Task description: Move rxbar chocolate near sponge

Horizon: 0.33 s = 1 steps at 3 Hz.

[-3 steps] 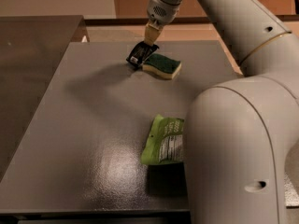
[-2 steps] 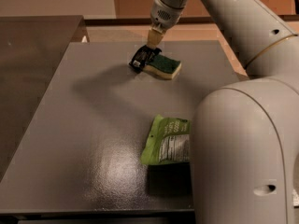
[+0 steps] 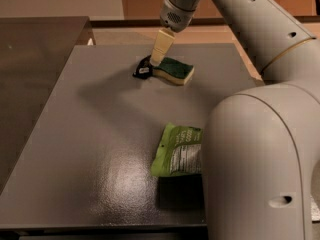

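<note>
The rxbar chocolate, a small black wrapped bar with a white label, is at the far middle of the grey table. It touches the left end of the sponge, which has a dark green top and a pale yellow base. My gripper reaches down from above and its tip is at the bar's upper right edge, right where the bar meets the sponge. The bar looks low, at or just above the table top.
A large crinkled green snack bag lies on the near half of the table, partly behind my white arm, which fills the right side. A darker counter adjoins the table on the left.
The bar has come down and slightly left, from a tilted, raised position to low beside the sponge's left end. The gripper opened fully and stayed at the same height. Sponge and green bag have not moved.
</note>
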Tool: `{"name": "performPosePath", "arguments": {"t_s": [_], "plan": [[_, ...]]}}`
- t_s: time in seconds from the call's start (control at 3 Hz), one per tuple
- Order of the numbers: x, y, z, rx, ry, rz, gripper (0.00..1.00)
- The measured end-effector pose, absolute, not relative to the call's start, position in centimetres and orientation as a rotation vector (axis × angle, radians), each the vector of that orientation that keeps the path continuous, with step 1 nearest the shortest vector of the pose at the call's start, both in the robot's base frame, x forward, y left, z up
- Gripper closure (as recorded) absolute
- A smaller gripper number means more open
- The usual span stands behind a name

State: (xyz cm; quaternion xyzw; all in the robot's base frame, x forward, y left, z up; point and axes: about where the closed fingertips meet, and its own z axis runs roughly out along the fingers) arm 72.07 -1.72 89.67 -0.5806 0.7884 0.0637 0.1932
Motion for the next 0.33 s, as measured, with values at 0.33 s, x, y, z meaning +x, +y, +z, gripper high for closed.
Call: {"name": "performPosePath", "arguments": {"t_s": [0.33], "plan": [[72.08,-1.72,89.67,-1.629,2.212,0.179,0.00]]}}
